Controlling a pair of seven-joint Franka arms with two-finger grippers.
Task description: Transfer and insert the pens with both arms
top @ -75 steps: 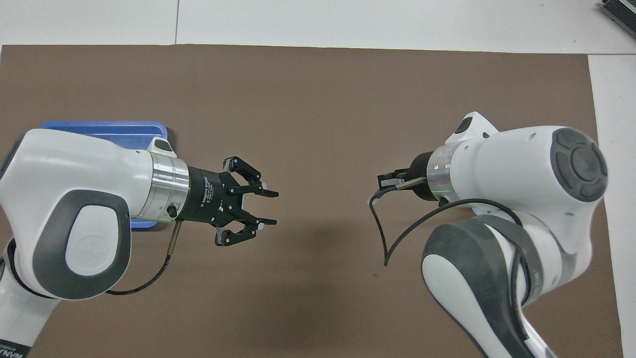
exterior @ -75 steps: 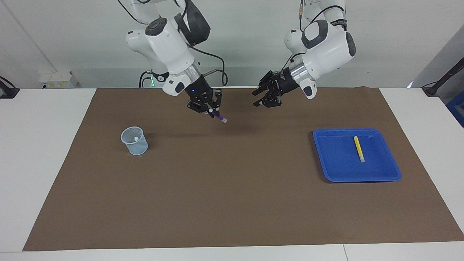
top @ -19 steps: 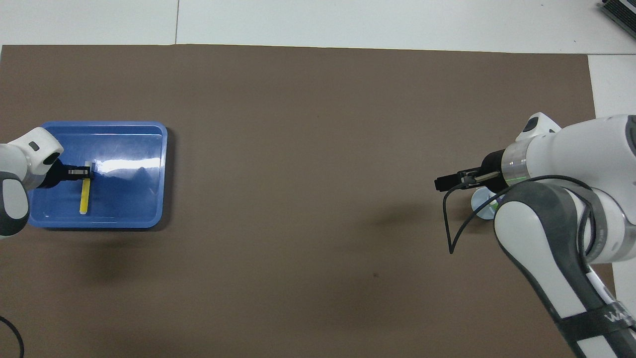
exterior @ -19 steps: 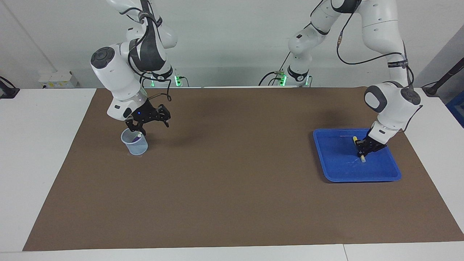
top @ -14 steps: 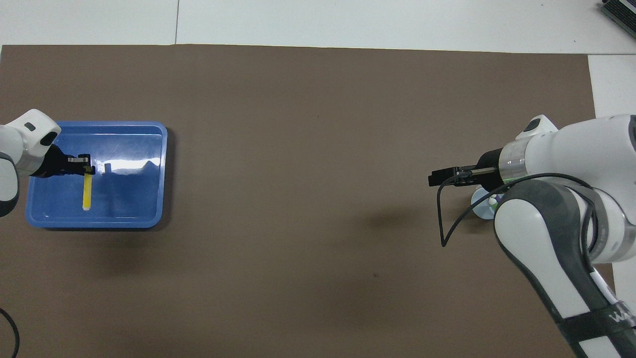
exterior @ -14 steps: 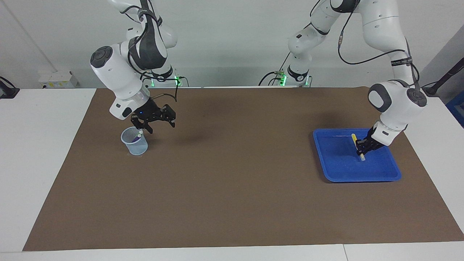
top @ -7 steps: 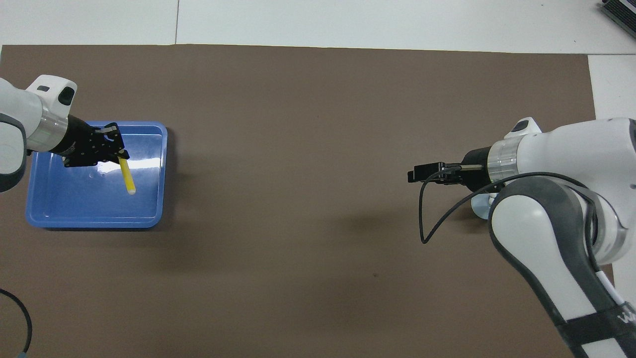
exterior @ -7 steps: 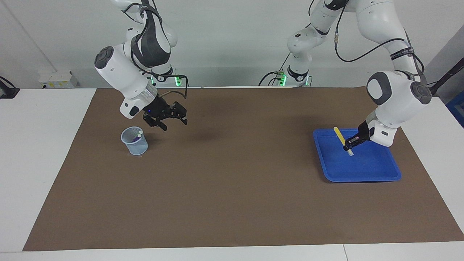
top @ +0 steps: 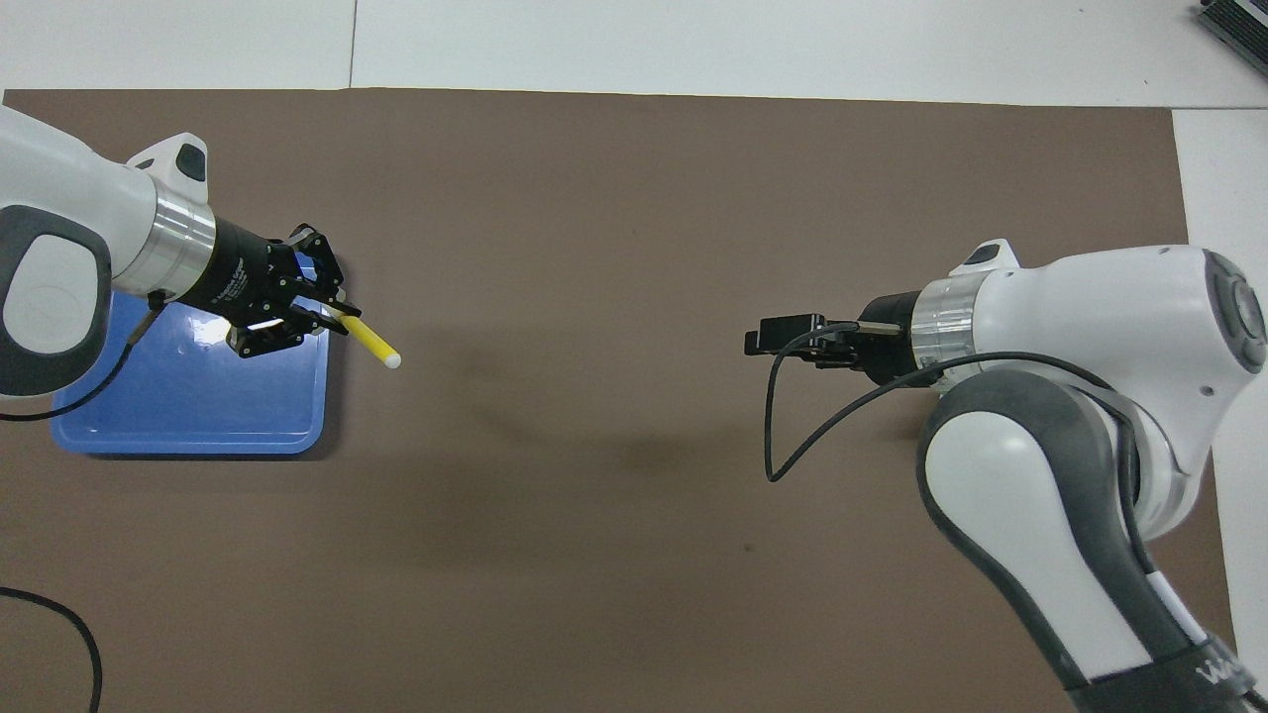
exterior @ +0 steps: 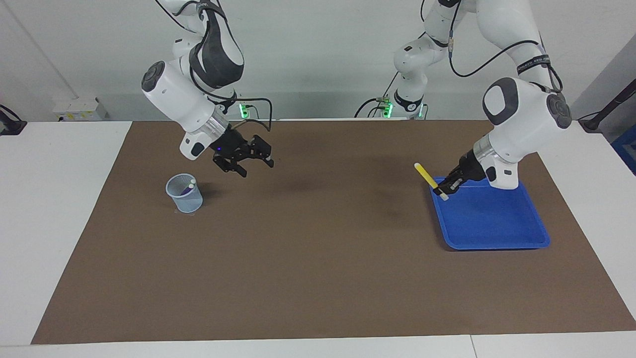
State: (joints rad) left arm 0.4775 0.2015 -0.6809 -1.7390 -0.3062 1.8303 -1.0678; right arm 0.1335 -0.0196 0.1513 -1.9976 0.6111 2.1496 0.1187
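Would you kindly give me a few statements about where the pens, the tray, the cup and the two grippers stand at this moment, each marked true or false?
1. The left gripper is shut on the slim yellow marker pen, lifted over the rim of the shallow blue plastic tray. True.
2. The yellow pen lies flat in the tray. False: it is held in the air, tilted, and no pen is left in the tray.
3. The right gripper is open and holds nothing, raised over the brown mat. True.
4. The small pale blue mesh cup lies tipped on its side. False: it stands upright on the mat.
5. The cup is empty. False: whitish pen ends and some purple show inside it.
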